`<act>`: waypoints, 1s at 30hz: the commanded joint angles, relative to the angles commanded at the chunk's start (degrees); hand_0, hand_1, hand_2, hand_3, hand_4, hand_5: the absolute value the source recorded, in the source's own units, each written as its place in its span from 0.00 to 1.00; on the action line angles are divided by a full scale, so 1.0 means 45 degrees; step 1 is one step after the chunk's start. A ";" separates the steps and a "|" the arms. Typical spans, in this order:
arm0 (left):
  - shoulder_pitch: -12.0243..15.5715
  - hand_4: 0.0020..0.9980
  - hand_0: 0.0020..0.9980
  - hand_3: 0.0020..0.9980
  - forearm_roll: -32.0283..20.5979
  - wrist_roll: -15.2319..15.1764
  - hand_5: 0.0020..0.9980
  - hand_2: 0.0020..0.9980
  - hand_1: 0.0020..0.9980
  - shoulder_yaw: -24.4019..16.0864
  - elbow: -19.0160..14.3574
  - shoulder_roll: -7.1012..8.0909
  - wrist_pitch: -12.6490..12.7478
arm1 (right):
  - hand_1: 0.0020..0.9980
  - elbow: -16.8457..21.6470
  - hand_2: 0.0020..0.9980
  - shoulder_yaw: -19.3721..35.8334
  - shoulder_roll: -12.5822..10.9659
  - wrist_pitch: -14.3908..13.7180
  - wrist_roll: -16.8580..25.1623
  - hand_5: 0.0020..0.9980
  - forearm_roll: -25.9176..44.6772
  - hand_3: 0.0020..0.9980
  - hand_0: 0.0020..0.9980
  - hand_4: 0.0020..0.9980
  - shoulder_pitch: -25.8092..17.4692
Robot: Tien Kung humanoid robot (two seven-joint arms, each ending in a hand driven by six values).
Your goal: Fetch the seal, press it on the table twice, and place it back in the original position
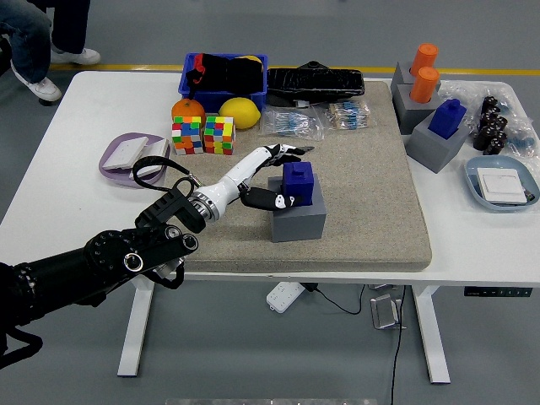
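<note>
Blue seal (299,183) sits on its grey base (297,216); your left hand (274,175) (fingers spread around it, not clenched) should let go fully, then draw away.

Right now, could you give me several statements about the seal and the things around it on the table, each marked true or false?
1. The blue seal sits on a grey block. True.
2. The left hand is beside that seal. True.
3. The two orange seals stand at the table's left end. False: they are far right.
4. The lemon lies inside the blue bin. False: it lies in front of it.
</note>
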 joint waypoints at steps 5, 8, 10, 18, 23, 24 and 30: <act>-0.0004 0.97 0.89 0.91 0.0041 -0.0021 0.00 0.92 0.96 -0.0037 0.0063 0.0009 0.0013 | 0.77 -0.0001 0.76 0.0031 0.0018 0.0008 0.0002 0.41 -0.0009 0.68 0.94 0.85 -0.0003; -0.0008 0.98 0.91 0.92 0.0090 0.0011 0.00 0.96 0.98 -0.0075 0.0063 0.0034 -0.0051 | 0.77 -0.0010 0.76 0.0059 0.0024 0.0011 0.0003 0.41 -0.0011 0.68 0.94 0.85 -0.0017; -0.0013 0.98 0.91 0.92 0.0122 0.0042 0.00 0.96 0.98 -0.0096 0.0067 0.0043 -0.0087 | 0.77 -0.0014 0.76 0.0067 0.0024 0.0012 0.0005 0.41 -0.0017 0.68 0.94 0.85 -0.0023; 0.0039 1.00 0.95 0.98 0.0306 0.0272 0.00 1.00 1.00 -0.0469 -0.0225 0.0282 -0.0630 | 0.77 -0.0002 0.76 0.0138 0.0048 0.0016 0.0010 0.41 -0.0034 0.68 0.94 0.85 -0.0069; 0.0156 1.00 0.97 1.00 0.0559 0.0456 0.03 1.00 1.00 -0.1059 -0.0796 0.0527 -0.1171 | 0.77 -0.0036 0.76 0.0199 0.0078 0.0023 0.0004 0.41 -0.0062 0.68 0.94 0.85 -0.0140; 0.0161 1.00 0.97 1.00 0.0578 0.0465 0.03 1.00 1.00 -0.1126 -0.0870 0.0554 -0.1219 | 0.77 -0.0039 0.76 0.0201 0.0080 0.0024 0.0004 0.41 -0.0067 0.68 0.94 0.85 -0.0142; 0.0144 1.00 0.99 1.00 0.0585 0.0904 0.19 1.00 1.00 -0.1599 -0.1333 0.0671 -0.2362 | 0.77 -0.0004 0.76 0.0245 0.0088 0.0020 0.0012 0.41 -0.0053 0.68 0.94 0.85 -0.0120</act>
